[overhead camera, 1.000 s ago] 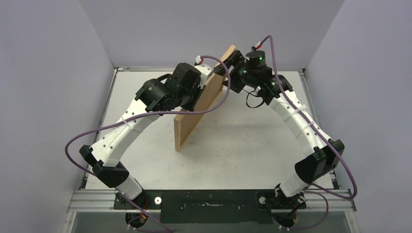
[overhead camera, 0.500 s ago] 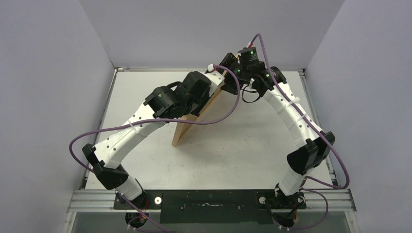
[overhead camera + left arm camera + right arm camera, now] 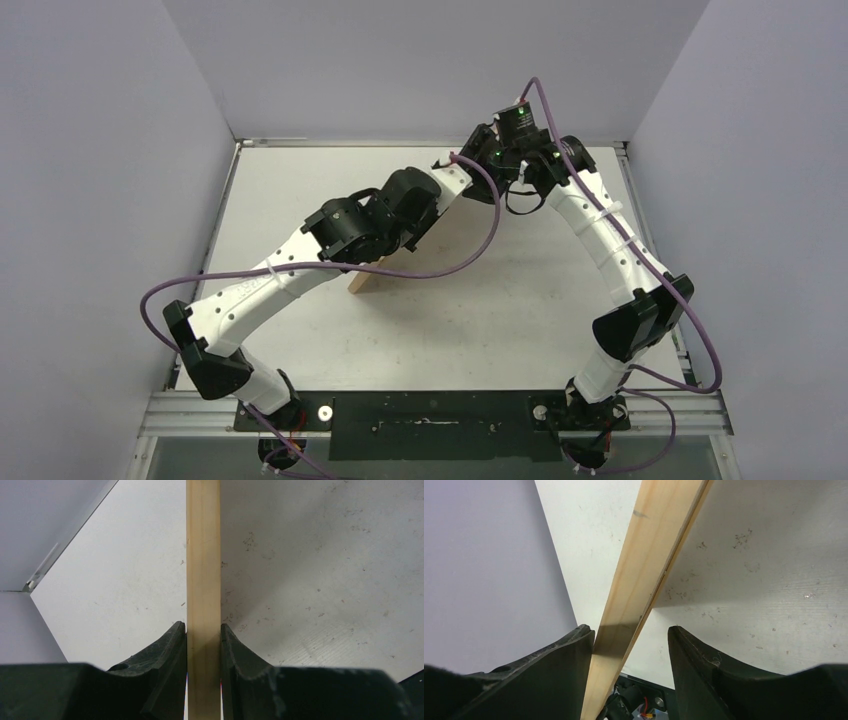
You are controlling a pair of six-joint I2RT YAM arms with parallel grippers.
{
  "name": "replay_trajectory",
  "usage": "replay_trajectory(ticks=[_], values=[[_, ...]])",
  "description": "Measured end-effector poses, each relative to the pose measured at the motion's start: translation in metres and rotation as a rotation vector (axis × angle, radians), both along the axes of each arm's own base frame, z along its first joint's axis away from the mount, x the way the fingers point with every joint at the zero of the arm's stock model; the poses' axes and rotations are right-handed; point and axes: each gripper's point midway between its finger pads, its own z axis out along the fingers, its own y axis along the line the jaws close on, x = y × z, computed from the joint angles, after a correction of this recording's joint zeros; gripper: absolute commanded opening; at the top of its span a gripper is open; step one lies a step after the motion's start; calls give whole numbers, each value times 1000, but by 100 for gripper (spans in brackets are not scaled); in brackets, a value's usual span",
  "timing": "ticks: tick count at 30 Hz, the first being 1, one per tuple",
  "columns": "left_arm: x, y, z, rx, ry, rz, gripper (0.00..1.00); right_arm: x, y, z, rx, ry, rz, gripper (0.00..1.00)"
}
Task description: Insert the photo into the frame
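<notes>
Light wood fills the middle of both my wrist views: the frame (image 3: 203, 580), seen edge-on as a narrow pale rail. My left tool (image 3: 203, 628) is closed on it. Both fingers (image 3: 170, 655) press flat against the rail's two faces with no gap on either side, so the frame is pinched there and runs straight out past the fingertips, above the white tabletop (image 3: 325, 580).

My right tool (image 3: 629, 629) straddles the same frame towards its far end, partly open. One finger (image 3: 564, 665) touches the rail's side, and the other finger (image 3: 696, 665) stands apart from it, with tabletop showing in the gap. The rail crosses that view at a slant.

From above, my left arm hides most of the frame. Its lower corner (image 3: 362, 284) shows beneath the arm, down at the tabletop, though I cannot tell whether it touches. The frame stands on edge, leaning, between my two tools.
</notes>
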Motion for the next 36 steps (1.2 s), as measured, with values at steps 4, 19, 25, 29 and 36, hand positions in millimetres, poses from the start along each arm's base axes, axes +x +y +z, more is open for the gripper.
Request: replay_trajectory(ticks=[4,19,25,29,36], values=[[-2,-1,-1,-6,-8,-11,0,-1,-2,-1,-11,4,2,54],[-6,-8,-5,-17,-19,-21,25,10,-4,-3,-13,-13,-49,8],[-11,-15,-8,-84,11,-17,71,15,-8,-11,-12,-14,-75,0],[-23,-22,-1,-164,47,-60,82,18,-19,-26,-36,11,-96,0],[-49,-20,62,-457,-10,-161,89,21,-45,-53,-27,11,-72,0]])
